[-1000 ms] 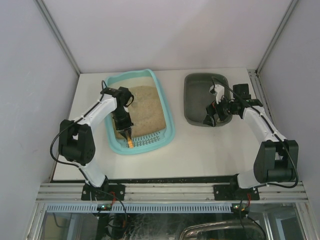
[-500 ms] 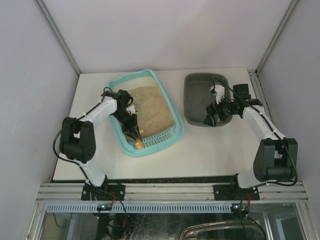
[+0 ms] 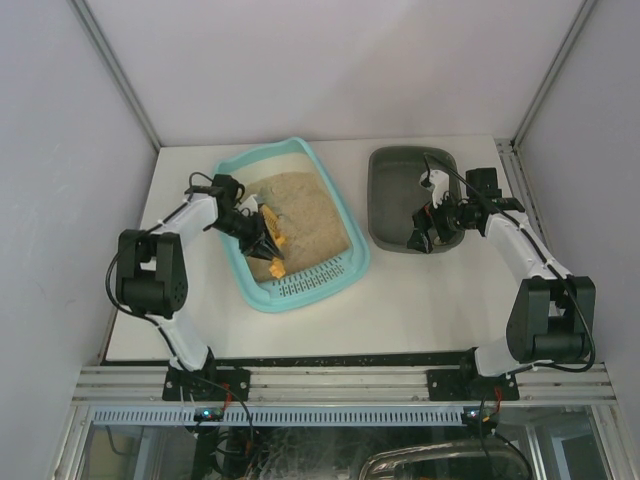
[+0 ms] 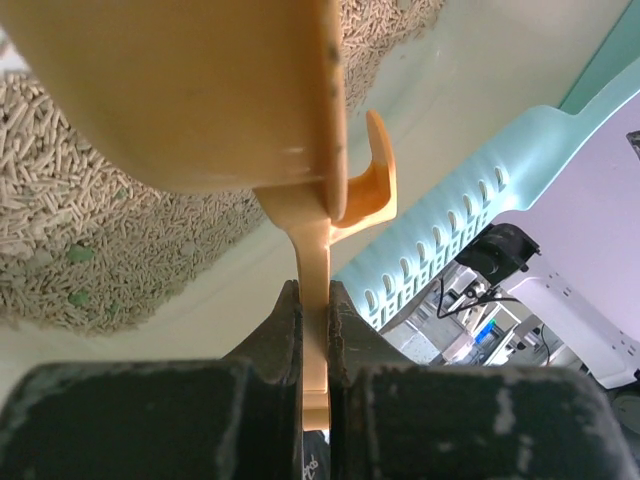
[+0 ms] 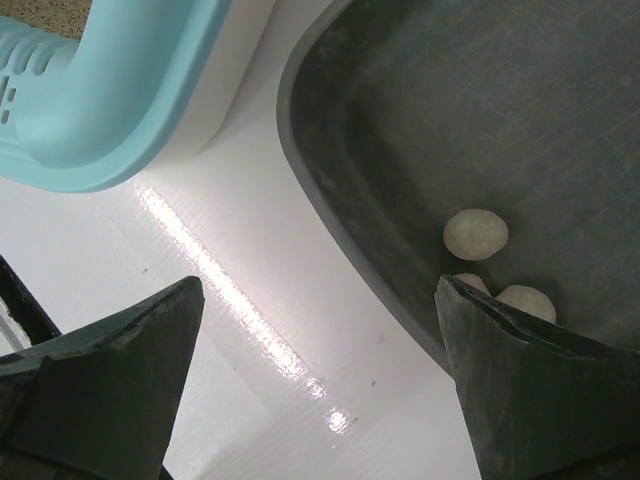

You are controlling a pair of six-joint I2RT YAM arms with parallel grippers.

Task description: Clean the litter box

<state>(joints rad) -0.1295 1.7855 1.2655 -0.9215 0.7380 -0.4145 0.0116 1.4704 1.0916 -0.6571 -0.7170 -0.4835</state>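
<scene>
— Scoop (image 4: 200,90) first: my left claw (image 4: 315,300) is clamped hard on its orange handle, jaws pinched either side of the thin stem.
— And where's the litter box?
— Litter box (image 3: 310,282) sits on the left half of the table (image 3: 400,300), skewed, with its grate (image 4: 440,270) end near and swung right. The scoop hangs over the litter (image 4: 90,250), toward the box's left wall.
— Anything in the scoop?
— Can't tell. The wrist view shows only the bowl's underside, and from above it's too small. I do see a few greenish bits in the litter below.
— So which step are we on?
— I'd call it the scooping pass: tool in hand, working inside the box, nothing on its way to the tray (image 3: 385,200) yet.
— Right side?
— Right claw (image 5: 318,300) is spread wide, holding nothing, hovering over the tray's near left rim. Three pale balls (image 5: 475,234) lie in there.
— Next move?
— My guess: dip the lip under a clump, lift level, let loose litter sift out, then carry it right to the tray without tipping. The handle is thin, so any twist in the grip could spill the load on the table between the two.
</scene>
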